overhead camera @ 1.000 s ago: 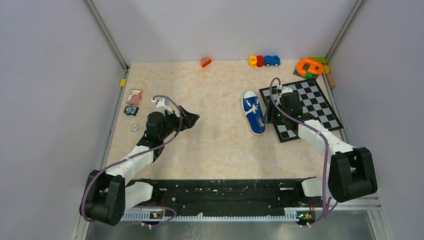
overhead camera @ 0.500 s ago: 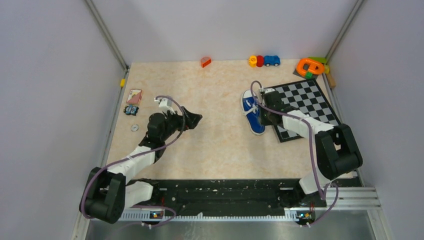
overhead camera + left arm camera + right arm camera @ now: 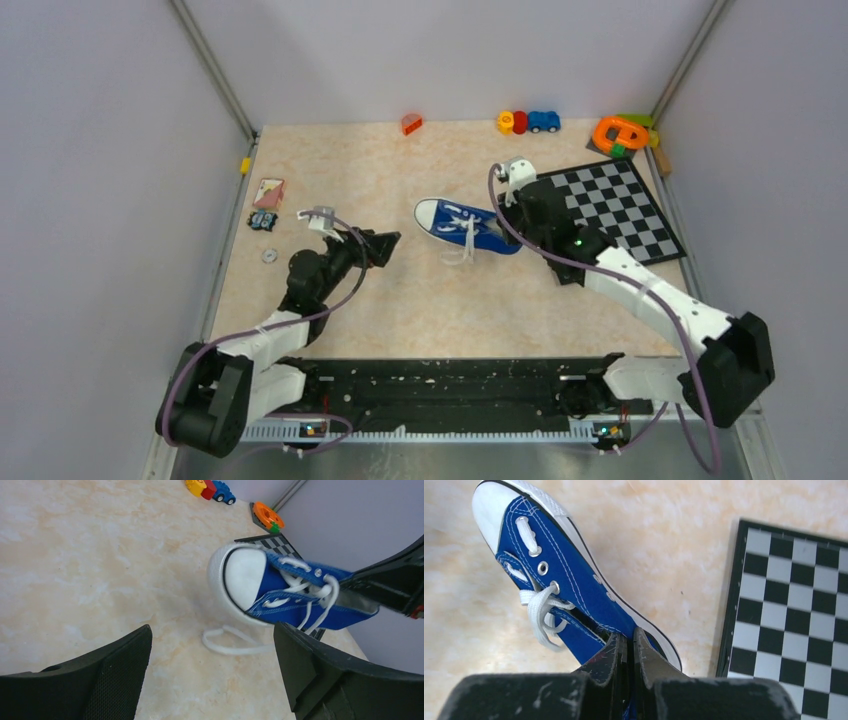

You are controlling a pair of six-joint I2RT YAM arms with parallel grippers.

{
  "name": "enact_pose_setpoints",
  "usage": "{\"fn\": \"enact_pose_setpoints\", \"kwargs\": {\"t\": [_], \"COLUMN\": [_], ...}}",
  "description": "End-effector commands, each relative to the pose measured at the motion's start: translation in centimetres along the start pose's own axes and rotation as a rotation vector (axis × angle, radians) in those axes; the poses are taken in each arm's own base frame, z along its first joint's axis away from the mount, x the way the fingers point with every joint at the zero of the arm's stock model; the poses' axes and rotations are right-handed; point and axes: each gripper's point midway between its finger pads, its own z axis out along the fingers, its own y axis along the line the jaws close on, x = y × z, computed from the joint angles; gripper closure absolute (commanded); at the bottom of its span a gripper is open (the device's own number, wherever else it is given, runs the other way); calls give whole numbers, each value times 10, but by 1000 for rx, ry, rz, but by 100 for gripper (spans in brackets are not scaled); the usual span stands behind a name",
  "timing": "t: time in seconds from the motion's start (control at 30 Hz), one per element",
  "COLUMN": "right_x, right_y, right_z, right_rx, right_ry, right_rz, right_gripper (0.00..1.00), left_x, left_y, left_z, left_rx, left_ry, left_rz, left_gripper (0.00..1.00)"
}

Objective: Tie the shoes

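Observation:
The shoe (image 3: 452, 217) is a small blue canvas sneaker with a white toe cap. It is held up above the middle of the table, toe pointing left. My right gripper (image 3: 512, 230) is shut on the blue side wall near the heel (image 3: 630, 636). The laces (image 3: 540, 614) are loose and untied, and one white loop (image 3: 231, 643) hangs below the toe. My left gripper (image 3: 387, 241) is open, a short way left of the toe. In the left wrist view its gripper (image 3: 211, 630) frames the lace loop and the shoe (image 3: 280, 587), touching neither.
A checkerboard (image 3: 612, 205) lies right of the shoe. Toy cars (image 3: 528, 122), an orange ring toy (image 3: 620, 132) and a red block (image 3: 411, 124) line the far edge. Cards (image 3: 268, 192) and a small disc (image 3: 269, 256) sit at the left.
My right gripper shut on the shoe and swung it from beside the checkerboard toward the centre, toe now pointing left. My left gripper rose a little and stayed open.

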Motion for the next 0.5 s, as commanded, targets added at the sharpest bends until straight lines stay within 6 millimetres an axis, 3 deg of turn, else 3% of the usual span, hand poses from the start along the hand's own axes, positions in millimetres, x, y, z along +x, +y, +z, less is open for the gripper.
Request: {"fn": "enact_pose_setpoints", "kwargs": {"t": [0.0, 0.23, 0.47], "right_x": [-114, -151, -180], "right_y": [23, 33, 60], "right_z": [-59, -93, -135], "right_rx": [-127, -212, -402], "right_ry": [-341, -405, -520], "right_rz": [12, 68, 60], "right_gripper": [100, 100, 100], "left_x": [-22, -20, -13], "left_y": [-27, -63, -96], "left_z": [-7, -16, -23], "left_rx": [138, 312, 445], "left_ry": [-130, -164, -197], "left_rz": [52, 120, 203], "left_gripper": [6, 10, 7]}}
